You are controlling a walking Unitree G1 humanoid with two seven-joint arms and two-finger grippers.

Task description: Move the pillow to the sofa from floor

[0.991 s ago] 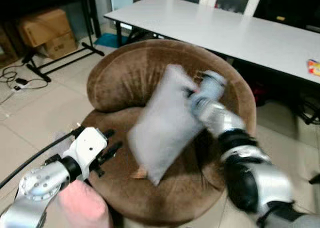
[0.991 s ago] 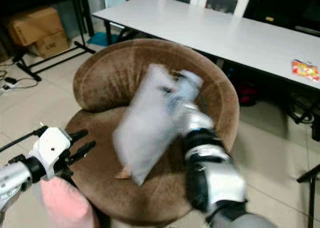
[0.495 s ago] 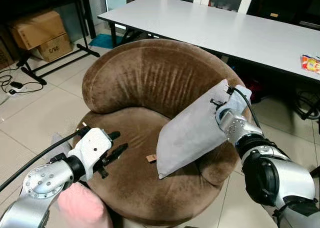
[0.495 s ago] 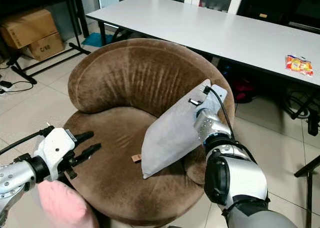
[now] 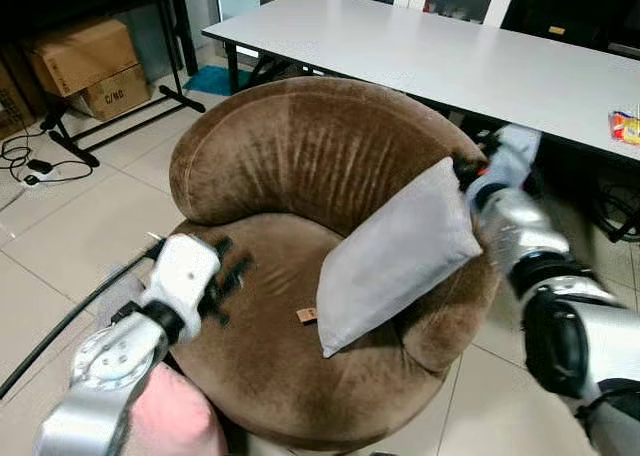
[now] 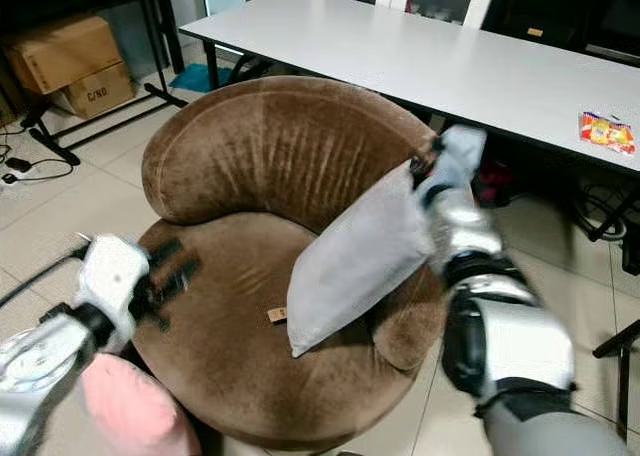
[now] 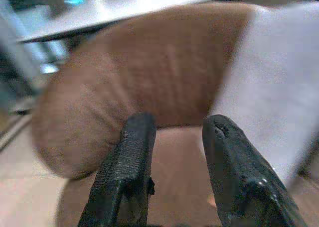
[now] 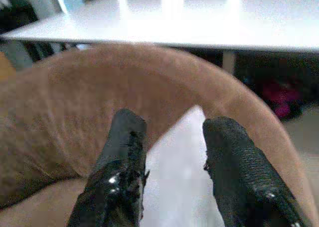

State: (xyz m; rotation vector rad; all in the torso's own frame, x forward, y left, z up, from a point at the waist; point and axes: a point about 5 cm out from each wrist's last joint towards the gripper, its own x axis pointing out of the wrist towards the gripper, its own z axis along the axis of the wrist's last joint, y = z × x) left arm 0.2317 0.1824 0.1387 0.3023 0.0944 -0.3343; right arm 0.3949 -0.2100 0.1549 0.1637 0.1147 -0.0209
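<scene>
Since 0.5 s ago the right gripper [image 8: 172,162] has let go, fingers spread; withdraw it toward 2 o'clock, leaving the pillow [image 5: 395,256] propped on the sofa [image 5: 270,156].

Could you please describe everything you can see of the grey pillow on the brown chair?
The pillow is a plain light grey rectangle, soft cloth by the look, plump in the middle with pointed corners. It stands tilted on the brown chair, one lower corner down on the seat, its upper part leaning on the armrest on the robot's right. The right hand is open just above its top corner, not gripping it. A small tan scrap lies on the seat beside it.
</scene>
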